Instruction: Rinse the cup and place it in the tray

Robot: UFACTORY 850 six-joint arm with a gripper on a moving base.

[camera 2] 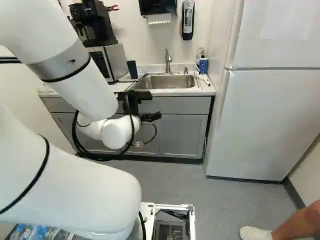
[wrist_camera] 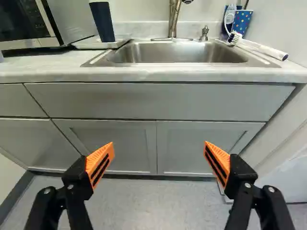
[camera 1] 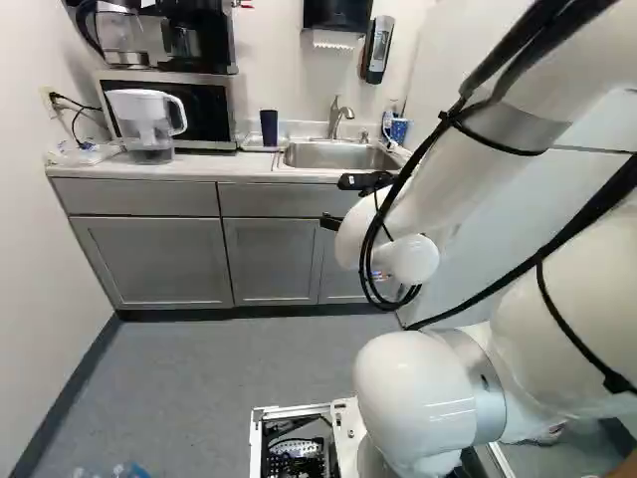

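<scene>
The black gripper [camera 2: 150, 117] is held out in front of the sink cabinet, below the counter's edge. In the wrist view the gripper [wrist_camera: 159, 147] is open wide, its orange pads far apart with nothing between them. A dark blue cup [wrist_camera: 102, 22] stands upright on the white tray [wrist_camera: 97, 44], left of the sink and well ahead of the gripper. The metal sink [wrist_camera: 176, 52] has a tall faucet [wrist_camera: 174, 17] behind it. Another blue cup, with dots [wrist_camera: 241, 23], stands in the corner at the sink's right, by a brush.
The counter edge [wrist_camera: 158, 74] and grey cabinet fronts [wrist_camera: 144, 100] stand ahead of the gripper. A microwave [camera 1: 189, 105] and a water pitcher [camera 1: 146, 121] are at the counter's left. The white refrigerator [camera 2: 270, 120] rises at the right. A person's leg and shoe show at the right base view's lower right.
</scene>
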